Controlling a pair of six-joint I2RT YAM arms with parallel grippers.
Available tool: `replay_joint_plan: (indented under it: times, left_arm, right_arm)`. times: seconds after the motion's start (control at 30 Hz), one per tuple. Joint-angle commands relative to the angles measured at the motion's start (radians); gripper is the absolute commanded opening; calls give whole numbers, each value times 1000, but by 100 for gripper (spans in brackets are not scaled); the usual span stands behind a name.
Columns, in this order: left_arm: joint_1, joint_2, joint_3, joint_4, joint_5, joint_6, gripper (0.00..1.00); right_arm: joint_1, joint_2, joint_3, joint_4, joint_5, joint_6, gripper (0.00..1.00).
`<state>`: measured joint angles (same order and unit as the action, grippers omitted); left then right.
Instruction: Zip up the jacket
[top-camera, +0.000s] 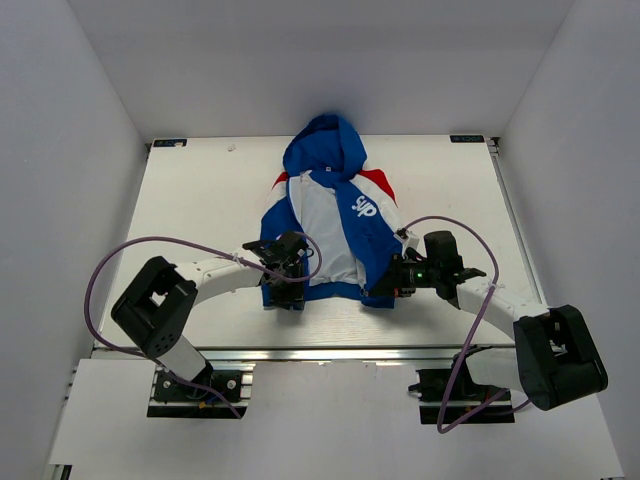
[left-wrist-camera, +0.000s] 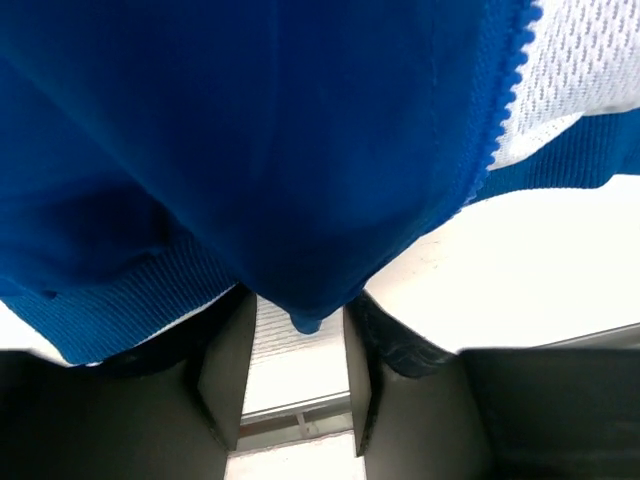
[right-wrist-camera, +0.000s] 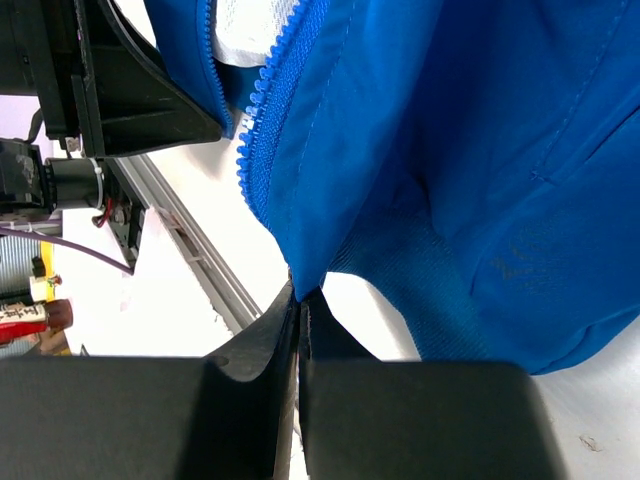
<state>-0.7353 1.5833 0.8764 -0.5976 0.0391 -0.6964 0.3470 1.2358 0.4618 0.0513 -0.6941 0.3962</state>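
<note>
The blue jacket (top-camera: 345, 215) lies open on the white table (top-camera: 200, 200), hood at the far side, white lining and red shoulder panels showing. My left gripper (top-camera: 287, 290) is at the left bottom hem. In the left wrist view its jaws (left-wrist-camera: 298, 350) stand apart, and a blue fabric corner (left-wrist-camera: 305, 318) hangs into the gap without being pinched. My right gripper (top-camera: 383, 283) is at the right bottom hem. In the right wrist view it (right-wrist-camera: 302, 300) is shut on the lower corner of the jacket (right-wrist-camera: 450, 150), beside the blue zipper teeth (right-wrist-camera: 265, 90).
The table's near edge is an aluminium rail (top-camera: 330, 352) just to the near side of both grippers. Purple cables (top-camera: 140, 245) loop over each arm. White walls enclose the table on three sides. The left arm's black body (right-wrist-camera: 120, 80) shows in the right wrist view.
</note>
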Motion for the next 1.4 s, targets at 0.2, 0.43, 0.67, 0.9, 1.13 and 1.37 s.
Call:
replay_joint_plan:
  times: [0.2, 0.43, 0.67, 0.9, 1.13, 1.37]
  left_arm:
    - [-3, -5, 22, 33, 2, 3, 7]
    - [-3, -46, 3, 85, 57, 49, 0]
    - [-3, -267, -86, 352, 185, 92, 0]
    - [-3, -399, -181, 643, 251, 32, 0]
    - [-3, -290, -131, 786, 306, 25, 0]
    - [-3, -117, -10, 777, 378, 54, 0]
  right_arm:
    - [-5, -12, -2, -2, 7, -26, 0]
    - [-3, -13, -3, 10, -16, -36, 0]
    - [-5, -29, -5, 152, -188, -27, 0]
    - [-3, -59, -45, 579, -393, 147, 0]
    - [4, -53, 1, 694, -430, 181, 0]
    - [20, -32, 31, 668, -413, 176, 0]
